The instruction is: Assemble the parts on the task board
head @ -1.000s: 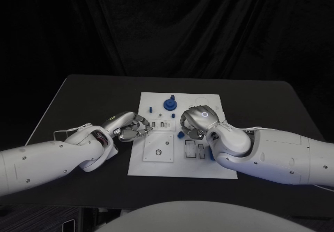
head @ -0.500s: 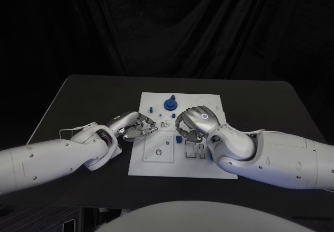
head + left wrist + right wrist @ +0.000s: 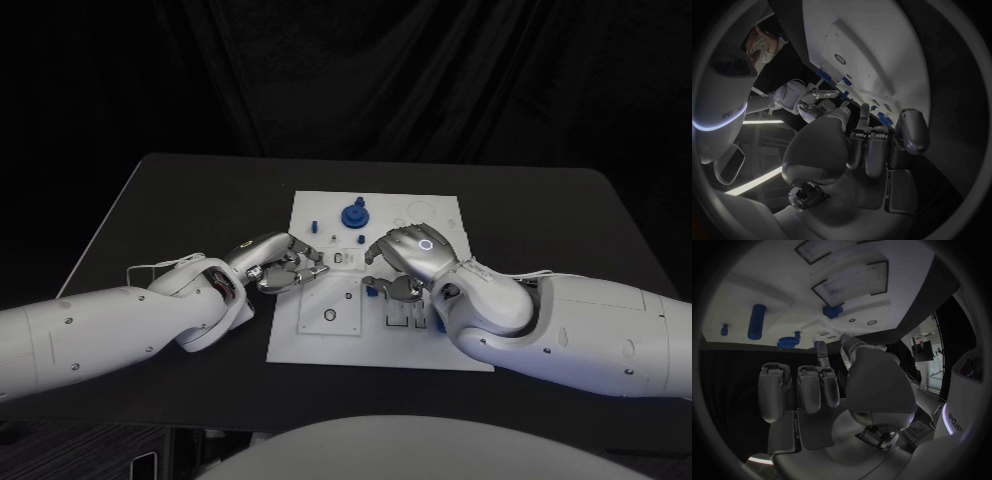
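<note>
The white task board [image 3: 325, 335] lies mid-table. A tall blue part [image 3: 353, 215] stands near its far edge. My right hand [image 3: 407, 258] hovers over the board's middle, empty, above a small blue part [image 3: 372, 290]; the right wrist view shows that blue part [image 3: 819, 346] on the board, beyond the fingertips [image 3: 824, 359]. My left hand [image 3: 283, 264] hovers at the board's left edge with fingers curled in, and nothing shows in them. In the left wrist view my left hand [image 3: 870, 145] faces the board [image 3: 879, 55] and the right hand [image 3: 798, 97].
More blue parts stand on the board [image 3: 767, 275] ahead of the right hand: a cylinder [image 3: 756, 321], a small peg [image 3: 724, 330], a ring-shaped piece [image 3: 789, 342] and a block [image 3: 832, 311]. Dark slots [image 3: 400, 314] lie near the board's near right. Black table [image 3: 188, 200] surrounds the board.
My right hand has come nearer to me over the board, leaving the small blue part on the board. My left hand has shifted slightly right, onto the board's left edge.
</note>
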`<state>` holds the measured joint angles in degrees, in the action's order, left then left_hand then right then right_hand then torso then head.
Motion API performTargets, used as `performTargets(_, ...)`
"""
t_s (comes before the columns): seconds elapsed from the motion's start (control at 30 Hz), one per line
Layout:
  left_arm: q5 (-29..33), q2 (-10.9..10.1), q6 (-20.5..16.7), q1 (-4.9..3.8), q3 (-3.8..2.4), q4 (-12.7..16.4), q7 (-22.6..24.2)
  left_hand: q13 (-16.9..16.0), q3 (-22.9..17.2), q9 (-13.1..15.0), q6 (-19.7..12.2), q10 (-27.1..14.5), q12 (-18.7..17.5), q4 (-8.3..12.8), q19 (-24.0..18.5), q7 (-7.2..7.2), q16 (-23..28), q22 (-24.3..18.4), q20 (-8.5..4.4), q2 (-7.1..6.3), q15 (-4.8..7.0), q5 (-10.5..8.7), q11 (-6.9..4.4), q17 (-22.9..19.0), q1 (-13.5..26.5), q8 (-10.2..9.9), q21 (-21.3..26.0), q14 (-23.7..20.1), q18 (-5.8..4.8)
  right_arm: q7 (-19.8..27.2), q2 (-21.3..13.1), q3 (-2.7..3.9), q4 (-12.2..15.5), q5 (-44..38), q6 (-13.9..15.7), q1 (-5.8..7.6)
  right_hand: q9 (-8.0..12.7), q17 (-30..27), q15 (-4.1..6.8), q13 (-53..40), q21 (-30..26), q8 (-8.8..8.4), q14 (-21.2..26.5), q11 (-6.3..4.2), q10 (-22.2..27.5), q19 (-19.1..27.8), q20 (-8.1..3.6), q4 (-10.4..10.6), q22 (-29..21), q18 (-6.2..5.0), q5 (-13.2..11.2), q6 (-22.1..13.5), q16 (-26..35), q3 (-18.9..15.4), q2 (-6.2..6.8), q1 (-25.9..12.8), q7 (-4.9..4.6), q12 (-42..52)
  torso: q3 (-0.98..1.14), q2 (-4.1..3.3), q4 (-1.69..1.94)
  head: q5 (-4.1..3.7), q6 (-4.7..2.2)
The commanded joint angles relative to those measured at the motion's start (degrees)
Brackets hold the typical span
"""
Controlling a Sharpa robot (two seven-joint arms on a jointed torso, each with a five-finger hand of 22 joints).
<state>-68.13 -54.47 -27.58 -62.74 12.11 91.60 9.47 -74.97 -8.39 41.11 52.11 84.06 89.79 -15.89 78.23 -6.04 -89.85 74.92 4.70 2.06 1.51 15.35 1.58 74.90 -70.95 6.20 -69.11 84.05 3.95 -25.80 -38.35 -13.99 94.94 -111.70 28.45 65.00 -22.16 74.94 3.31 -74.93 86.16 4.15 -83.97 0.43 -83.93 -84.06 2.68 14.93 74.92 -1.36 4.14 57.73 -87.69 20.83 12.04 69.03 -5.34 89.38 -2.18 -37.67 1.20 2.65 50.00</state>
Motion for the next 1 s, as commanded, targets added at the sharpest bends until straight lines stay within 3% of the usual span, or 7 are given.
performTargets(0.03, 0.34, 0.04, 1.28, 0.07, -0.03, 0.16, 0.79, -15.03, 0.29, -0.06, 0.35, 5.94, 0.21, -0.05, 0.13, -0.09, -0.15, 8.92, 0.41, 0.06, -0.3, 0.2, 0.27, 15.1, -0.53, -0.28, 0.22, 5.95, 0.72, -2.34, -0.05, 0.01, 0.58, -0.39, -6.0, -0.13, 0.56, 11.63, -0.26, -13.73, -0.19, -0.22, -5.31, 0.36, -5.29, -4.14, 0.52, 1.4, 13.64, 0.26, -0.65, -0.06, 0.11, -2.71, 0.06, -0.89, -0.06, -0.09, -0.04, -0.05, 0.13, -0.22, 0.0)
performTargets(0.23, 0.34, 0.09, 1.32, 0.08, -0.03, 0.24, 0.86, -15.03, 0.29, -0.2, 0.41, 5.94, 0.21, -0.04, 0.12, -0.09, -0.15, 8.92, 0.41, 0.11, -0.3, 0.31, 0.26, 15.1, -0.61, -0.3, 0.23, 5.95, 0.72, -3.23, 0.13, 0.0, 0.68, -0.39, -8.71, -0.17, 0.93, 11.49, -0.22, -13.54, -0.34, -0.22, -5.28, 0.32, -5.18, -4.07, 0.49, 1.69, 13.59, 0.22, -0.95, 0.06, 0.19, -4.6, -0.06, -1.13, -0.02, -0.19, -0.03, -0.07, 0.21, -0.23, 0.0)
performTargets(0.43, 0.34, 0.1, 1.51, 0.09, -0.03, 0.24, 0.85, -15.03, 0.3, -0.34, 0.48, 5.94, 0.21, -0.05, 0.14, -0.09, -0.15, 8.93, 0.41, 0.15, -0.3, 0.42, 0.26, 15.1, -0.67, -0.32, 0.19, 5.95, 0.71, -3.48, 0.41, -0.01, 0.61, -0.39, -9.85, -0.29, 1.06, 11.48, -0.21, -13.41, -0.45, -0.25, -5.28, 0.31, -5.1, -4.02, 0.48, 1.53, 13.55, 0.19, -0.92, 0.04, 0.19, -4.94, -0.11, -0.69, -0.01, -0.26, 0.0, -0.08, -0.01, 0.04, 0.0)
performTargets(0.63, 0.34, 0.12, 1.76, 0.1, -0.03, 0.24, 0.8, -15.03, 0.3, -0.34, 0.48, 5.94, 0.21, -0.05, 0.14, -0.09, -0.15, 8.93, 0.41, 0.15, -0.3, 0.42, 0.26, 15.1, -0.67, -0.32, 0.19, 5.95, 0.71, -3.68, 0.53, -0.01, 0.21, -0.39, -10.86, -0.32, 1.57, 11.37, -0.28, -12.97, -0.72, -0.44, -5.25, 0.42, -4.83, -3.9, 0.51, 1.31, 13.45, 0.13, -0.63, -0.6, 0.24, -5.43, -0.29, 0.89, -0.17, -0.5, -0.02, -0.01, 0.17, -0.1, 0.0)
performTargets(0.67, 0.34, 0.13, 1.8, 0.1, -0.03, 0.23, 0.79, -15.03, 0.33, -0.5, 0.54, 5.94, 0.21, -0.07, 0.12, -0.09, -0.15, 8.92, 0.41, 0.18, -0.3, 0.54, 0.26, 15.1, -0.72, -0.34, 0.21, 5.95, 0.72, -3.69, 0.57, -0.01, 0.1, -0.39, -11.04, -0.33, 1.87, 11.28, -0.36, -12.7, -0.98, -0.41, -5.23, 0.53, -4.66, -3.77, 0.57, 1.02, 13.36, 0.06, 0.85, -0.88, 0.29, -5.29, -0.52, 2.29, -0.29, -0.65, -0.02, -0.02, 0.17, -0.09, 0.0)
performTargets(0.8, 0.34, 0.24, 1.99, 0.1, -0.03, 0.18, 0.77, -15.03, 0.33, -0.5, 0.54, 5.94, 0.21, -0.07, 0.12, -0.09, -0.15, 8.92, 0.41, 0.18, -0.3, 0.54, 0.26, 15.1, -0.72, -0.34, 0.21, 5.95, 0.72, -3.61, 0.74, -0.01, -0.37, -0.39, -11.61, -0.34, 2.25, 11.17, -0.45, -12.57, -1.04, -0.34, -5.21, 0.62, -4.57, -3.74, 0.66, 0.82, 13.34, 0.05, 2.33, -1.04, 0.35, -5.21, -0.58, 3.62, -0.39, -0.73, -0.02, -0.06, 0.19, -0.07, 0.0)
performTargets(1.0, 0.34, 0.48, 2.23, 0.11, -0.03, 0.04, 0.77, -15.03, 0.35, -0.63, 0.6, 5.94, 0.21, -0.11, 0.08, -0.1, -0.15, 8.9, 0.41, 0.24, -0.3, 0.63, 0.26, 15.1, -0.74, -0.36, 0.27, 5.95, 0.73, -3.2, 1.32, -0.01, -1.24, -0.39, -12.13, -0.35, 2.89, 11.06, -0.52, -12.46, -1.18, -0.2, -5.18, 0.7, -4.48, -3.67, 0.75, -0.69, 13.3, 0.01, 6.63, -0.79, 0.38, -4.26, -0.61, 6.73, -0.51, -0.8, -0.04, -0.13, 0.09, 0.01, 0.0)
